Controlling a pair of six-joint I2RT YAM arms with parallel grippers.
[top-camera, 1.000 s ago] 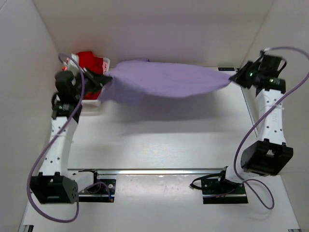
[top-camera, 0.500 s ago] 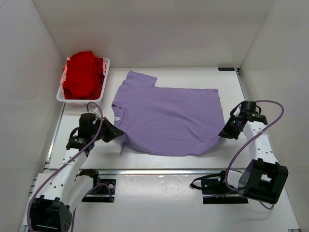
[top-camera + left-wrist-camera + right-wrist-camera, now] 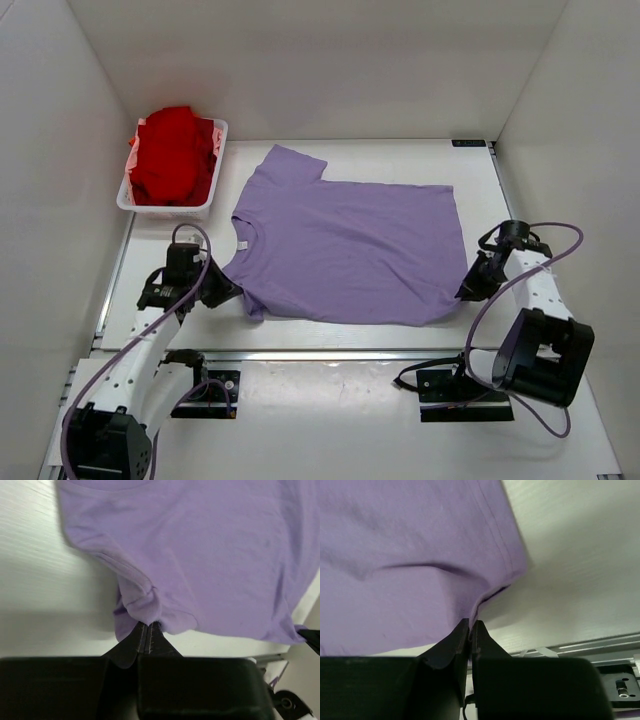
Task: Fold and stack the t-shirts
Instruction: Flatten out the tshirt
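Observation:
The lavender-purple t-shirt [image 3: 345, 250] lies spread flat on the white table, collar to the left, hem to the right. My left gripper [image 3: 232, 291] is shut on the shirt's near-left sleeve edge [image 3: 145, 611], low at the table. My right gripper [image 3: 463, 292] is shut on the shirt's near-right hem corner [image 3: 487, 592]. The red t-shirt [image 3: 172, 155] lies crumpled in the white tray [image 3: 222, 133] at the far left.
White walls close in the table at the back and both sides. A metal rail [image 3: 330, 354] runs along the near edge by the arm bases. Bare table lies between the shirt's near edge and the rail.
A second ago both grippers held the purple shirt stretched in the air at the back. It now lies flat on the table, and both grippers have drawn it slightly nearer.

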